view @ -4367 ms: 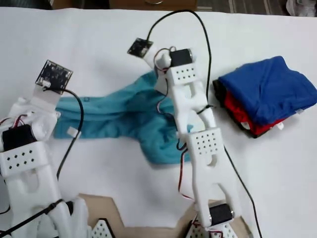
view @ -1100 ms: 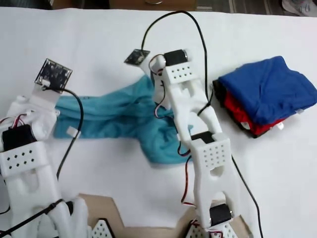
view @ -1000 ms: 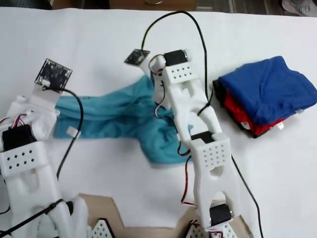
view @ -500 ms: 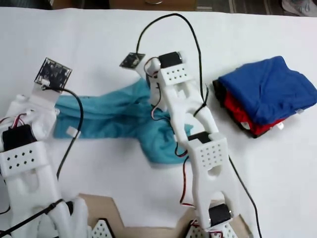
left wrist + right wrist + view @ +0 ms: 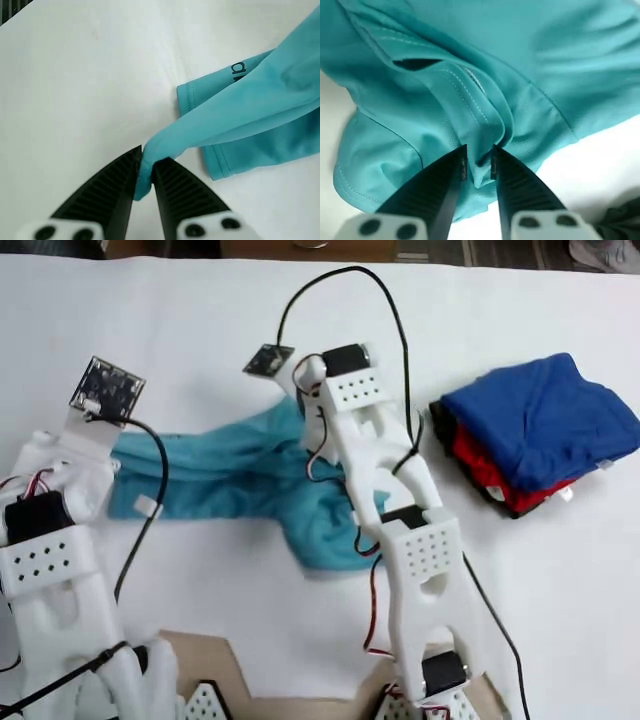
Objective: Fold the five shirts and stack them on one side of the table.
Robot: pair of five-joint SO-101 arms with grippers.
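Teal shirt [image 5: 240, 480] lies stretched across mid surface [image 5: 200, 300], w/ the folded stack [image 5: 540, 425] (blue on top, red and dark under) well apart on the R side. I've got L jaws pinched tight on a drawn-up shirt corner. R jaws are slightly apart over a bunched fold nr its other end.

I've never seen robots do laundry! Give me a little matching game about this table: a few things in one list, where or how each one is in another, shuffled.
Things:
1. teal shirt
2. blue shirt
3. red shirt
4. left gripper

Places or states:
A. on top of the red shirt
B. pinching an end of the teal shirt
C. lying long across the middle of the table
D. directly under the blue shirt

Pairs: 1-C, 2-A, 3-D, 4-B
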